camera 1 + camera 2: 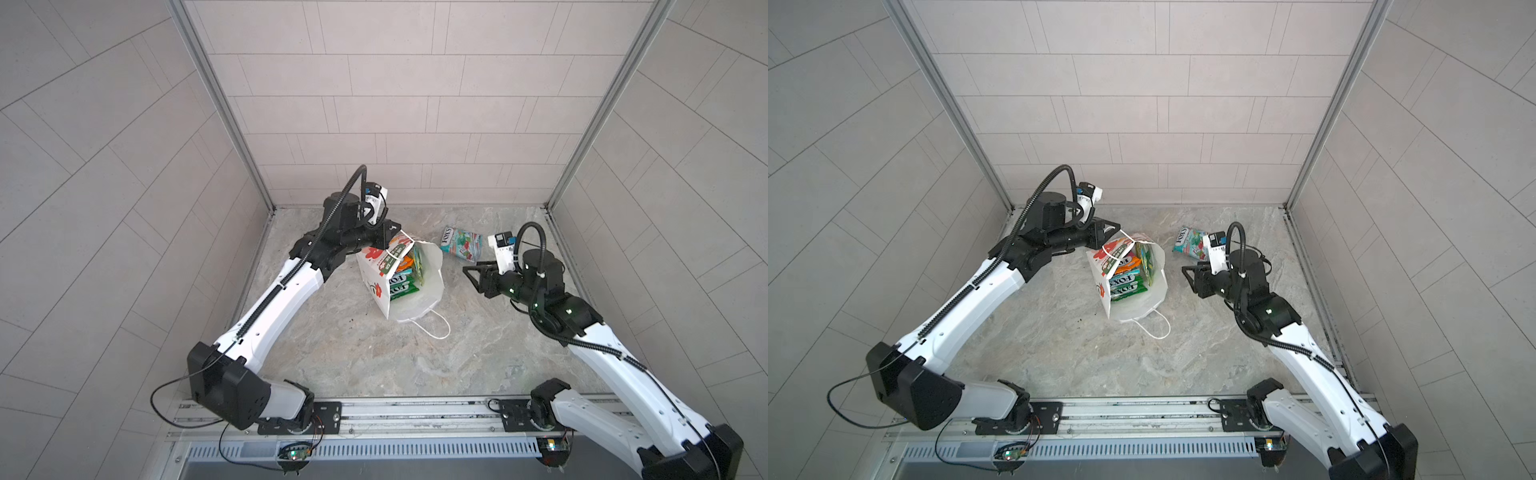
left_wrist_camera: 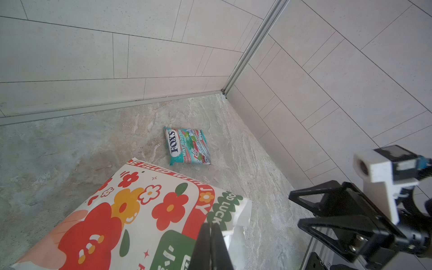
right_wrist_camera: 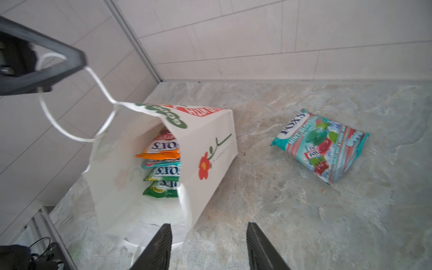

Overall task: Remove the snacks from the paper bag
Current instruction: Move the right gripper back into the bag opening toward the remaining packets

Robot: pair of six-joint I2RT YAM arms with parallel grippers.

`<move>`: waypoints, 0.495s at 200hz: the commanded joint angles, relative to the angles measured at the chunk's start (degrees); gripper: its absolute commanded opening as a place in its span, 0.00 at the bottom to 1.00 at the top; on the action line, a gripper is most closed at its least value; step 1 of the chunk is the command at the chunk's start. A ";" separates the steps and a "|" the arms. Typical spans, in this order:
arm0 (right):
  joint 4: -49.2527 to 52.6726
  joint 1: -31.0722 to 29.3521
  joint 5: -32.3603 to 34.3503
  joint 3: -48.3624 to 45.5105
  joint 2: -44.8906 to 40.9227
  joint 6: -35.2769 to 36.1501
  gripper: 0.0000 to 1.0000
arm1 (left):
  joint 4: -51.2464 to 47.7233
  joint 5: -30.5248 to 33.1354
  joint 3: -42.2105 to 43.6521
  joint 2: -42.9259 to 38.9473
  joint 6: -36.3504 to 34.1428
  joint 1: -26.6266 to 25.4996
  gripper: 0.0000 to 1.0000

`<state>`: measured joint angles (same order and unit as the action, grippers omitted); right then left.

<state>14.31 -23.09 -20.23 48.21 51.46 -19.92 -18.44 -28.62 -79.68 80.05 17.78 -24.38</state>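
A grey-beige marbled stone table sat boxed in by pale tiled walls. Mid-table, the white paper gift bag printed with red flowers leaned open, with glossy orange, teal and green candy packets stacked inside. One teal packet lay outside, near the far right corner. The left pincer, pressed together, pinched the bag's white cord handle. The right pincer hung spread near the bag.

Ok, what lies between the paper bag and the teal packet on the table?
Nothing but bare tabletop separates the paper bag from the teal packet; the right wrist view shows it plainly, both top views agree.
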 commanded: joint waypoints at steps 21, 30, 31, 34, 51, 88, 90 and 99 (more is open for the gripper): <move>-0.56 -9.52 7.60 -0.73 1.45 0.18 0.53 | 1.31 0.68 0.31 0.33 -0.51 0.36 0.00; -1.19 -12.13 10.00 -0.90 2.59 0.76 0.52 | 1.19 0.68 0.20 0.28 -0.63 0.37 0.00; -1.29 -12.67 10.28 -0.91 2.72 0.80 0.52 | 1.20 0.68 0.22 0.32 -0.64 0.38 0.00; -1.63 -13.58 11.31 -1.00 3.18 1.05 0.52 | 1.21 0.75 0.17 0.33 -0.64 0.36 0.00; -4.08 -18.61 15.89 -1.28 5.88 2.83 0.52 | 1.21 0.78 0.18 0.22 -0.62 0.38 0.00; -8.06 -25.36 23.88 -0.15 13.38 3.99 0.50 | 1.21 0.67 0.20 0.12 -0.63 0.38 0.00; -8.30 -25.58 24.20 0.00 13.81 4.01 0.50 | 1.21 0.67 0.22 0.15 -0.62 0.38 0.00; -9.20 -26.50 25.99 0.43 15.76 3.84 0.49 | 1.21 0.65 0.22 0.17 -0.57 0.38 0.00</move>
<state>9.30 -47.59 -2.07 47.35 63.92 -17.23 -18.44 -28.40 -79.66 80.07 17.76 -24.38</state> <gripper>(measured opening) 0.499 0.056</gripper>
